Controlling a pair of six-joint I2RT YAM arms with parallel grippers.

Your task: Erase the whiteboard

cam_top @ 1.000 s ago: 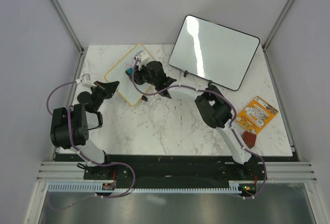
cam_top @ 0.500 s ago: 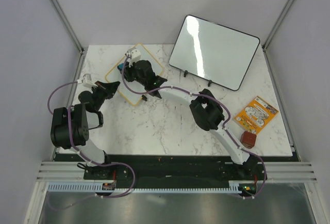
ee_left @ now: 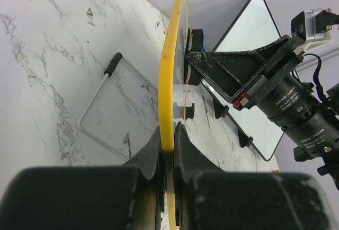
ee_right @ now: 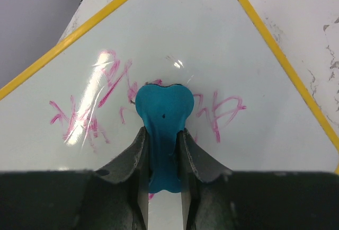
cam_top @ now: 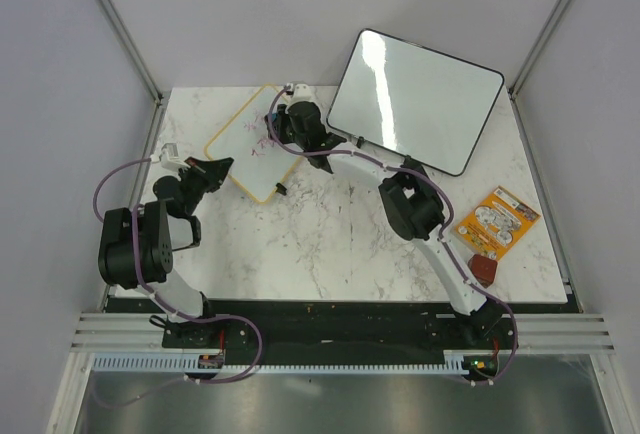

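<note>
The whiteboard (cam_top: 238,154), small with a yellow frame, lies tilted at the table's far left. Pink writing (ee_right: 217,114) still marks its face (ee_right: 265,150). My left gripper (cam_top: 214,167) is shut on the board's near-left edge; the left wrist view shows the yellow frame (ee_left: 170,81) pinched between the jaws. My right gripper (cam_top: 276,130) is shut on a blue eraser (ee_right: 163,111) and presses its tip onto the board amid the writing. The eraser (ee_left: 197,38) also shows in the left wrist view, against the board's far side.
A larger blank black-framed board (cam_top: 415,99) leans at the back right, close behind my right arm. An orange packet (cam_top: 497,221) and a small brown block (cam_top: 483,270) lie at the right. A wire stand (ee_left: 114,58) lies on the marble beside the whiteboard.
My right gripper swept the eraser left across the whiteboard, then back right toward its far edge. My left gripper kept its hold on the frame.
</note>
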